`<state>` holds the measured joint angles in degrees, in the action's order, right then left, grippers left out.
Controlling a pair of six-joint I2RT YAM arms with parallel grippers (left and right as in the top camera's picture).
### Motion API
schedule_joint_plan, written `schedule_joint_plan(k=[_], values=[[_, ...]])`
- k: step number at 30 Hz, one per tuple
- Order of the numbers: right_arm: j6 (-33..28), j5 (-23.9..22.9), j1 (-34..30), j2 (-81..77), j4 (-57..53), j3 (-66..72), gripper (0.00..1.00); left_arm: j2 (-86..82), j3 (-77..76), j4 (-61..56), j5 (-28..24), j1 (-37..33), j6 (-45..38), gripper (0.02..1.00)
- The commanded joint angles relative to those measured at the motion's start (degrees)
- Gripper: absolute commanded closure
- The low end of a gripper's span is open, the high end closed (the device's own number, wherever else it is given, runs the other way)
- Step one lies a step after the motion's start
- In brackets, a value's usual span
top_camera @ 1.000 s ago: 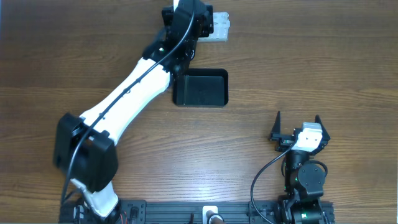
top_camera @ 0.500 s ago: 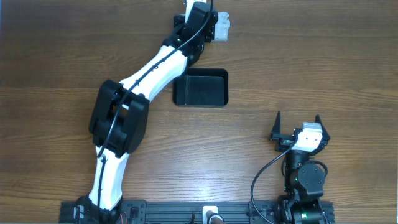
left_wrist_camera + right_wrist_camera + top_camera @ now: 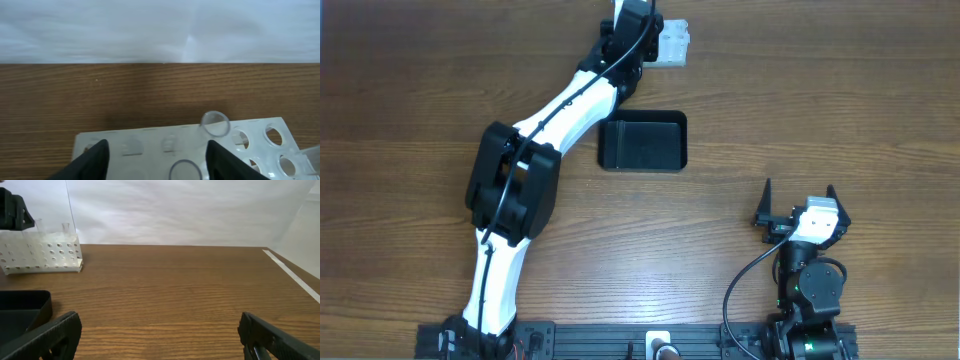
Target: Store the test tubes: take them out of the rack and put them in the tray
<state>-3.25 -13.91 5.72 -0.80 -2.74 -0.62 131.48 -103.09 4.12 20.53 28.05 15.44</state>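
1. Top view: the left arm spans from its base at bottom left up to the rack at the far edge of the desk. Its wrist covers the rack's left part.
2. For what sits under that wrist we go by the left wrist view. The left jaws are partly open over the rack, with a finger on either side, and they grip nothing.
3. Same view: one tube shows as a rim between the fingers. A second tube stands in the far row, beside the other finger. We can't tell whether the fingers touch the rack.
4. The tray is black. The top view puts it just on the near side of the rack, not touching it.
5. The right wrist view adds a side-on look. We see the rack's face with its rows of holes, tubes poking above its top, and a corner of the tray in front.
6. Right jaws: the top view shows them near the right base, well apart from tray and rack. They are wide open, and the right wrist view shows only desk between the fingers.
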Motion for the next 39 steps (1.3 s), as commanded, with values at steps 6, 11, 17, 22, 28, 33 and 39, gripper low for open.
schedule_joint_plan(k=[6,11,17,22,28,33,39], values=[[-0.04,0.11,-0.15,0.48,-0.07,0.33,0.007,2.80,-2.64,-1.07,-1.88,-0.17,-0.04,0.612],[-0.04,0.11,-0.15,0.48,-0.07,0.35,0.007,2.80,-2.64,-1.64,-2.12,-0.15,-0.04,0.726],[-0.04,0.11,-0.15,0.48,-0.07,0.35,0.009,2.80,-2.64,-1.90,-2.69,-0.15,-0.04,0.838],[-0.04,0.11,-0.15,0.48,-0.09,0.35,0.007,2.80,-2.64,-1.92,-2.75,0.00,-0.04,0.888],[-0.04,0.11,-0.15,0.48,-0.09,0.35,0.009,2.80,-2.64,-2.05,-2.73,0.28,-0.09,0.917],[-0.04,0.11,-0.15,0.48,-0.07,0.35,0.007,2.54,-2.69,-2.21,-2.69,0.44,-0.11,0.917],[-0.04,0.11,-0.15,0.48,-0.07,0.35,0.007,-0.72,-2.69,-2.21,-2.47,0.44,-0.59,0.919]])
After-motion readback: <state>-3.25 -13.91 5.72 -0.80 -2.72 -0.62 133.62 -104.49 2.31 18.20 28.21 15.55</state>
